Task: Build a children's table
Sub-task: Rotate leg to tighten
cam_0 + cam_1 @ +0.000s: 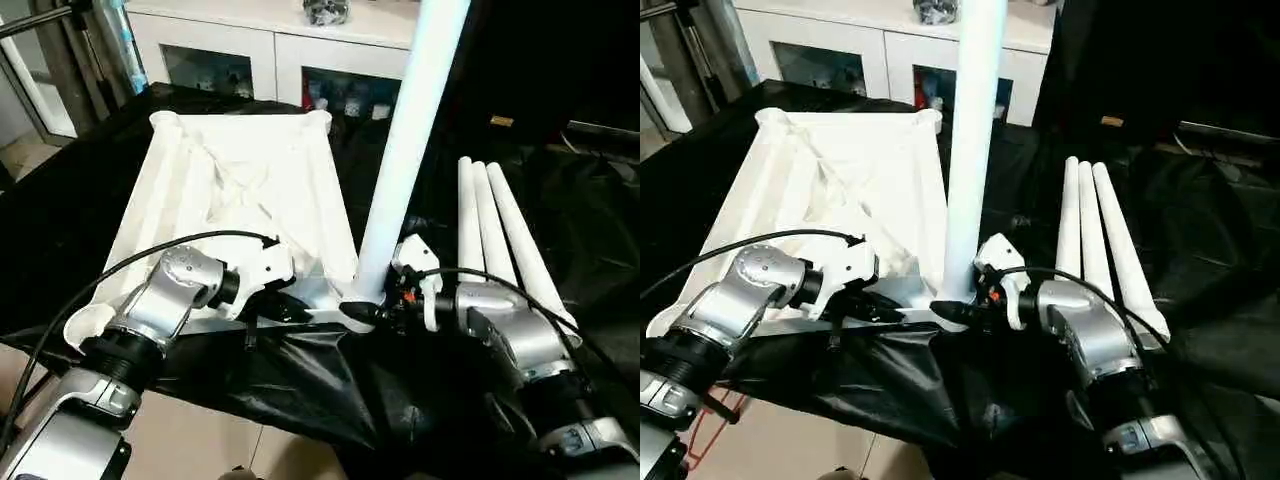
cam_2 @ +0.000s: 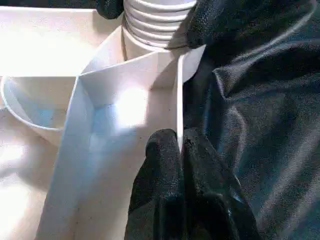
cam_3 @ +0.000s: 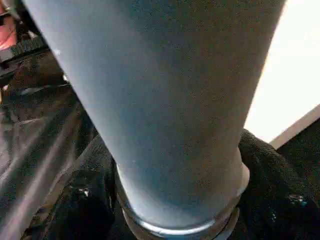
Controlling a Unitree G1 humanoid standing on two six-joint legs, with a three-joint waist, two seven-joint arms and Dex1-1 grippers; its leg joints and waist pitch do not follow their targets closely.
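The tabletop (image 1: 240,200) lies upside down on the black-draped bench (image 1: 300,390), ribbed underside up, so its rounded corner sockets face me and can take the legs. One leg (image 1: 405,150) stands upright in the near corner socket on my right side, a long, smooth, hollow white tube that narrows upward; its ridged foot sits in the socket's collar, and I judge it is being seated there rather than fully home. My right hand (image 1: 372,312) is at the base of that leg, black fingers to either side of the tube just above the socket, wrapped around it; how firmly they press I cannot tell. My left hand (image 2: 179,145) is pinched shut on the thin upright wall of the tabletop's near edge, just beside that socket, which I take to be a brace so the light plastic top cannot slide or tip while the leg goes in. The plastic is glossy and stiff, with thin ribs crossing to the corners. The other three legs (image 1: 500,240) lie side by side on the glossy, crumpled black cloth to my right, near at hand. Beyond the bench stands a white cabinet (image 1: 270,50) with glass doors.
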